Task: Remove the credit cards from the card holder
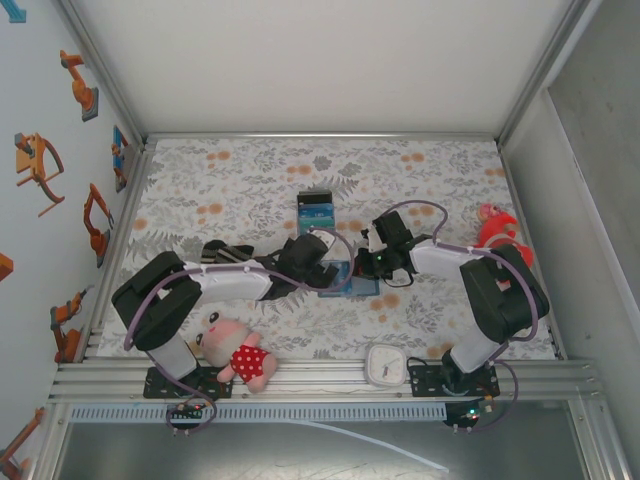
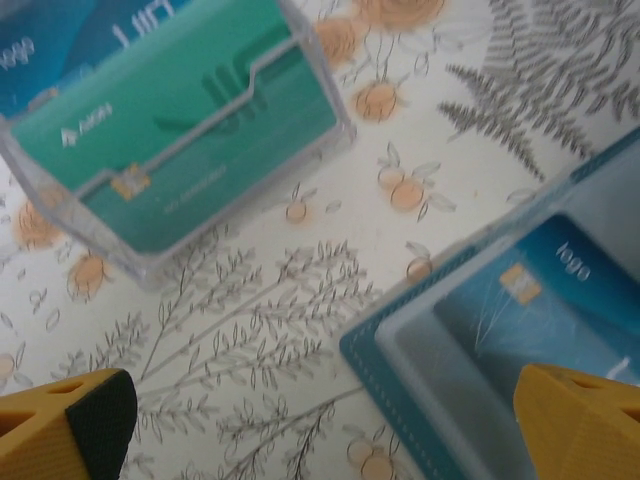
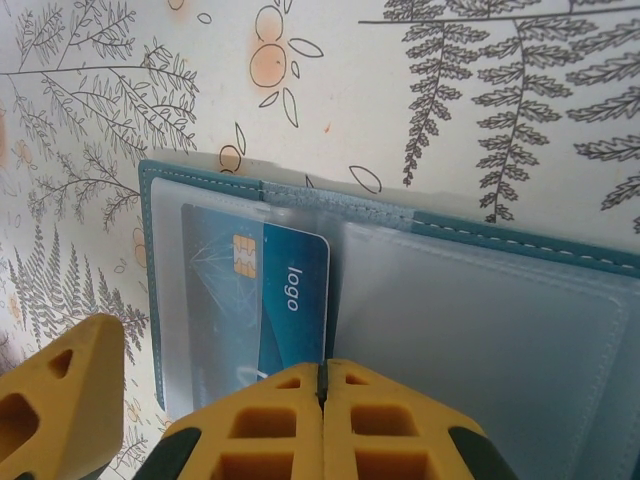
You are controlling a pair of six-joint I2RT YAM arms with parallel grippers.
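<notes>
The left pincer (image 2: 320, 405) is wide open. Its two yellow fingers (image 2: 70, 425) stand far apart, with cloth and part of the wallet between them. One finger hangs over the wallet (image 2: 400, 370). The other hangs over bare cloth, near the box (image 2: 335, 125).

The right pincer (image 3: 322, 385) is shut tight, its two yellow tips pressed together. The tips sit at the near edge of the blue card (image 3: 290, 290), by the fold of the wallet. I cannot tell if they pinch the card or just press down.

The wallet lies open and flat on the cloth, in the middle of the table, between the two pincers. It is steel blue with pale stitches along its edge. Inside are two see-through pockets. In the right wrist view, the left pocket holds the blue card. That card has a gold chip and the word "logo", and its right side pokes out of the pocket. Through the right pocket I see plain grey lining.

The box is clear plastic. It stands just past the wallet, not touching it. Cards stand in it in a row. A teal card (image 2: 180, 130) is in front, with a darker blue one behind it. From above, a black card (image 1: 315, 197) is at the far end.

A pink doll (image 1: 238, 350) lies near the left arm's base. A red toy (image 1: 497, 232) sits far to the right.
</notes>
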